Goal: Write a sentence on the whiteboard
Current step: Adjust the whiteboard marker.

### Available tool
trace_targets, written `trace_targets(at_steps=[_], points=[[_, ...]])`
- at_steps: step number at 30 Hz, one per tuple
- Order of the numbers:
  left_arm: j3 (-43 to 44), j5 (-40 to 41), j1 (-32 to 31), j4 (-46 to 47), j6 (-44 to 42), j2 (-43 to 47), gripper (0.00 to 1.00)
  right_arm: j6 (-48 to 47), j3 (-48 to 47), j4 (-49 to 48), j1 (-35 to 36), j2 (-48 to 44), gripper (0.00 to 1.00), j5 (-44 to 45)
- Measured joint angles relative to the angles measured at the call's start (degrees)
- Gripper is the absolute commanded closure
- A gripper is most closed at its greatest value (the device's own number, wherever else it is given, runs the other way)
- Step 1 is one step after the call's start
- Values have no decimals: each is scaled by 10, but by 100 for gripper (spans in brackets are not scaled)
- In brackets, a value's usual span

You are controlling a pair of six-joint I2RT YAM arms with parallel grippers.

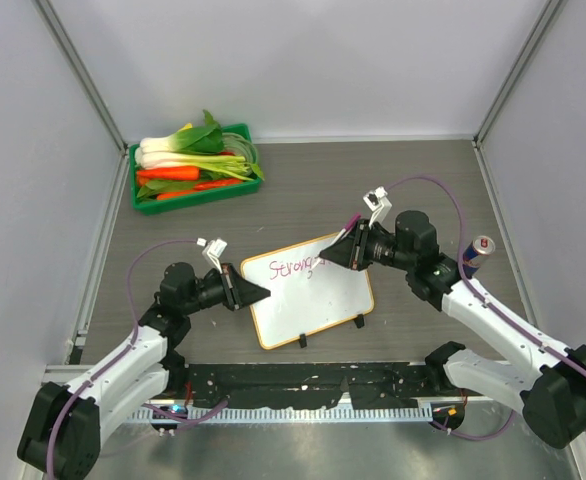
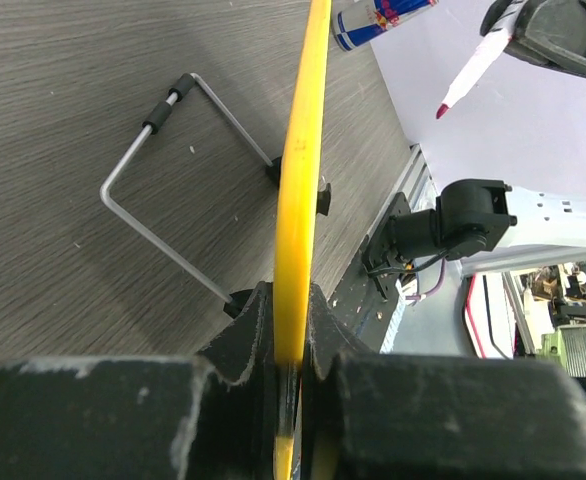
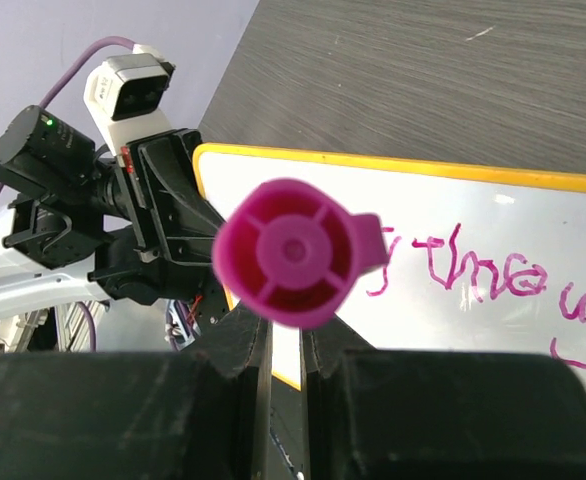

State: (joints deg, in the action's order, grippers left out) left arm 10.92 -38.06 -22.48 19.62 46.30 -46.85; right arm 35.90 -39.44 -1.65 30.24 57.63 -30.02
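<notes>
We see the whiteboard [image 1: 318, 300] near the middle of the worktop [image 1: 423, 190], between the two arms. Its two black feet sit on the near long edge. From the left wrist camera the board is edge-on, a thin yellow line, and a bent wire stand [image 2: 163, 250] lies on the worktop behind it.

The left hand [image 1: 265, 293] is clamped on the board's left edge, with the yellow frame pinched between its fingers. The right hand [image 1: 328, 256] is closed around a pink marker [image 3: 293, 255], whose round back end fills the right wrist view. It hangs over the board's upper right part. In the left wrist view the marker's dark red tip stands clear of the edge-on frame, so we take it to be off the writing face.

The sentence [image 1: 291, 268] is pink handwriting along the top of the board. It starts with "Strong", and we cannot read the rest with confidence.

A green tray [image 1: 134, 180] of spring onions, carrots and leafy greens sits at the far left of the worktop, well apart from the board. A Red Bull can [image 1: 480, 252] stands upright near the right arm.
</notes>
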Motion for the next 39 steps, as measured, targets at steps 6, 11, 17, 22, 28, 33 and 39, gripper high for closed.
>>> trace_targets(at_steps=[6, 11, 17, 22, 28, 33, 39], points=[[0, -2, 0, -1, -2, 2, 100, 0, 15, -1, 0, -4, 99, 12], [0, -3, 0, -1, -3, 3, 100, 2, 22, -9, 0, -4, 99, 27], [-2, -8, 1, 3, -7, 3, 100, -1, 24, -16, 32, -16, 99, 79], [-9, -10, 1, 1, -13, 21, 100, -19, 30, -16, 120, -42, 99, 168], [-16, -11, 1, -8, -16, 42, 100, -26, 76, -39, 158, -75, 99, 236], [-16, -11, 2, -10, -16, 43, 100, -28, 90, -39, 158, -82, 99, 255], [-16, -11, 2, -10, -16, 43, 100, -40, 90, -44, 158, -99, 99, 259]])
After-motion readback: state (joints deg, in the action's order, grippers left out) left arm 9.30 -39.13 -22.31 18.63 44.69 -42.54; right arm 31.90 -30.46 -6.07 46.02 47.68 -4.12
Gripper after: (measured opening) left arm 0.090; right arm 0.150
